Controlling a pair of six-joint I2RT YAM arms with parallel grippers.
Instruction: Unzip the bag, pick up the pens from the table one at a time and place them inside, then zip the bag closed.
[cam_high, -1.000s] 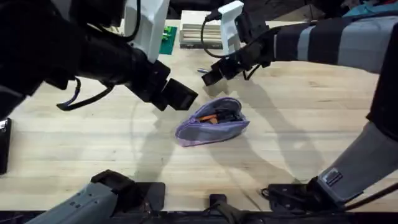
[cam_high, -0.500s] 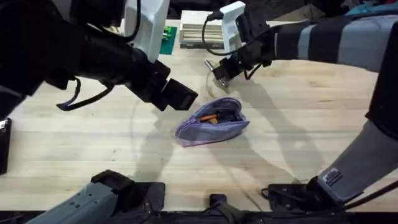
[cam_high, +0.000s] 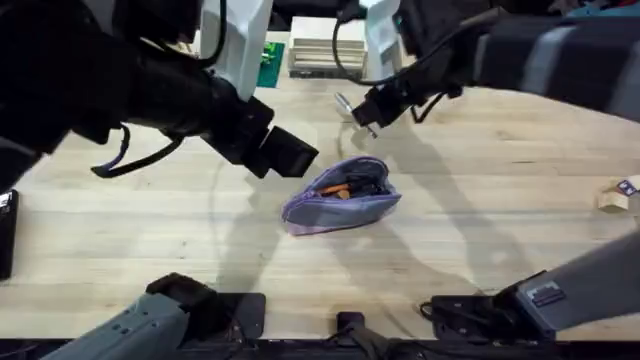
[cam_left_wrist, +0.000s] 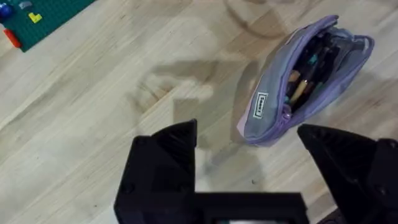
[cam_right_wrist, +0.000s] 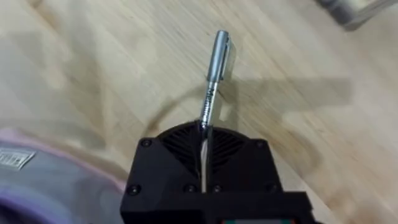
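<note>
Right end effector (cam_high: 368, 112) clamped on the silvery pen (cam_right_wrist: 214, 71), held just beyond the open bag (cam_high: 342, 196), nearer than the released left end effector (cam_left_wrist: 249, 171).

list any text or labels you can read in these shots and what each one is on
None reads clearly enough to quote.
White tag on the side of the bag: dark print, too blurred to read.
Dark lettering along the barrel of the silver pen held in the right gripper: too small and blurred to read.
White label at the edge of the right wrist view, on the bag: print unreadable.
</note>
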